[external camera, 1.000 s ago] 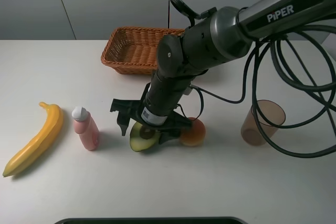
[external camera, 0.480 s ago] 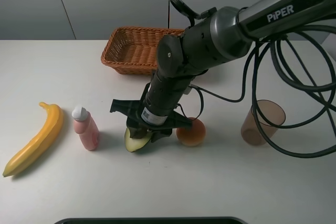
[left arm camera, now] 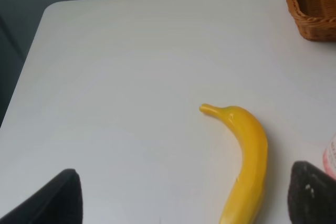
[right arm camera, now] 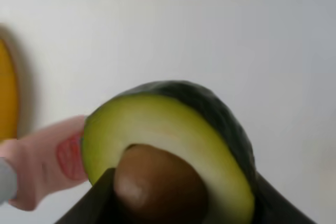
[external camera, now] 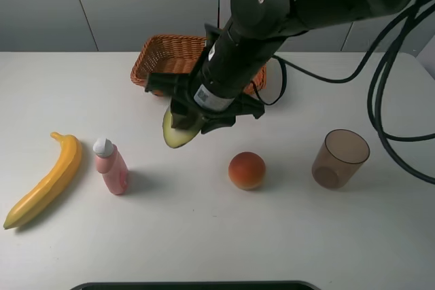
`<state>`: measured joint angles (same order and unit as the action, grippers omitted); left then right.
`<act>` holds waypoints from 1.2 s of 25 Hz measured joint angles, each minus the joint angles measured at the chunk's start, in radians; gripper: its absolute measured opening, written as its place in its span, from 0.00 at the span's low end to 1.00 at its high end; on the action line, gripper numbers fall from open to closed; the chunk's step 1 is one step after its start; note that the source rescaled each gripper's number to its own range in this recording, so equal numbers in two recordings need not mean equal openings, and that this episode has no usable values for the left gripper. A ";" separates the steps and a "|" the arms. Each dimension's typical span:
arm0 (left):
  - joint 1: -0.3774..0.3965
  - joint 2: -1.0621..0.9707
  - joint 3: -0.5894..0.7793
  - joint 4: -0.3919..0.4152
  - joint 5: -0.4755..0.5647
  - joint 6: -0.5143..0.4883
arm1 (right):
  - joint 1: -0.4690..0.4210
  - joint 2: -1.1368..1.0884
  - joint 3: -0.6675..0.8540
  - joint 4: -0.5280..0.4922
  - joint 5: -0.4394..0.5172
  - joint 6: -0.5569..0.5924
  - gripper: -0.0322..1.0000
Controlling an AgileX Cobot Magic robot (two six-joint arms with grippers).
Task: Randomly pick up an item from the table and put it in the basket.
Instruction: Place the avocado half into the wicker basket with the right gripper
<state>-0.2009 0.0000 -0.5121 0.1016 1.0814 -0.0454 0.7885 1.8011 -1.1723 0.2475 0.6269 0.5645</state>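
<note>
My right gripper is shut on the halved avocado and holds it in the air above the white table, just in front of the orange-brown wicker basket. In the right wrist view the avocado fills the lower middle of the frame, with pale green flesh, a brown pit and dark skin. My left gripper shows only two dark fingertips far apart, open and empty, above the table near the banana. The left arm is out of the exterior view.
A yellow banana and a pink bottle lie at the left. A red-orange round fruit and a brown translucent cup stand at the right. Black cables hang at the far right.
My right gripper has lifted the avocado off the table and moved it up and back toward the basket. The red-orange fruit now stands uncovered.
</note>
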 joint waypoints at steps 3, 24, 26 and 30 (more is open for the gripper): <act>0.000 0.000 0.000 0.000 0.000 0.000 | -0.032 -0.060 -0.066 -0.125 0.026 0.000 0.03; 0.000 0.000 0.000 0.000 0.000 0.000 | -0.252 0.349 -0.433 -0.347 -0.226 -0.184 0.03; 0.000 0.000 0.000 0.000 0.000 0.000 | -0.257 0.406 -0.433 -0.362 -0.226 -0.184 0.03; 0.000 0.000 0.000 0.000 0.000 0.000 | -0.262 0.458 -0.433 -0.367 -0.220 -0.186 0.03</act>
<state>-0.2009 0.0000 -0.5121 0.1016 1.0814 -0.0454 0.5268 2.2592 -1.6055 -0.1196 0.4065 0.3789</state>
